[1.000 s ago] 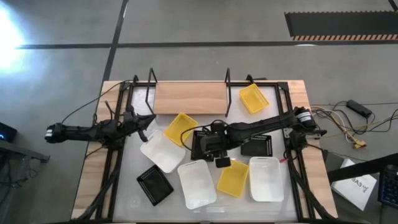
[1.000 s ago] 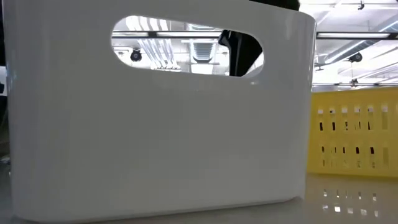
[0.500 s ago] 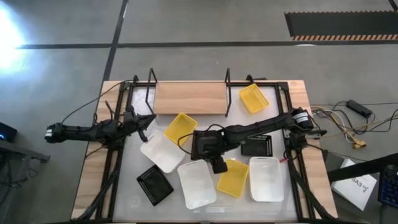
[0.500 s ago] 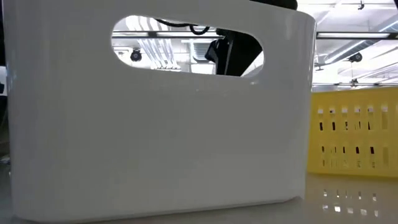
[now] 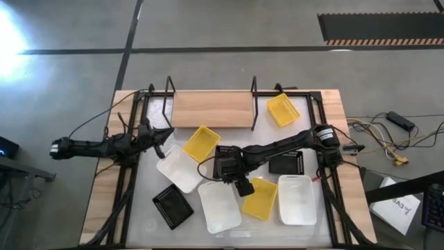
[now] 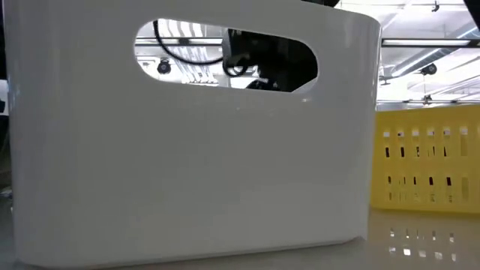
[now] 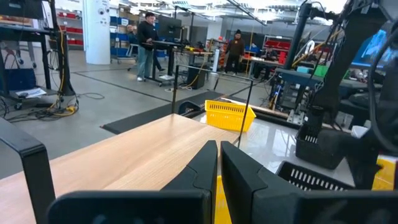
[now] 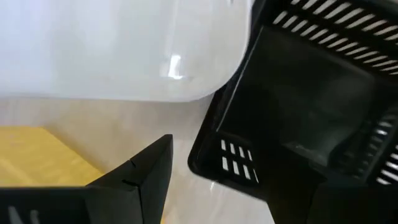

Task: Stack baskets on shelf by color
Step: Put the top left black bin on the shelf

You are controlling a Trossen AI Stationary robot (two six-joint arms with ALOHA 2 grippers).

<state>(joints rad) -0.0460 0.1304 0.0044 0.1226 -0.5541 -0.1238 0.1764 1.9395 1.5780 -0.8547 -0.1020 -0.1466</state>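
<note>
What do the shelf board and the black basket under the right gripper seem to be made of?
The shelf board looks like light unfinished or matt wood, with pale grain, held in thin black wire uprights. The black basket looks like moulded plastic with a slight sheen: thin walls, neat rows of slots, rounded corners. The right gripper is over it.

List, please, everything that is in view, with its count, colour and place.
shelf: one, light wood in a black wire frame, far side of the table
yellow baskets: three; right of shelf, before shelf, near front
white baskets: three, front half
black baskets: three; front left, middle, right
people: two, far behind
left hand: shut, at shelf's left end
right hand: open, at middle black basket
</note>
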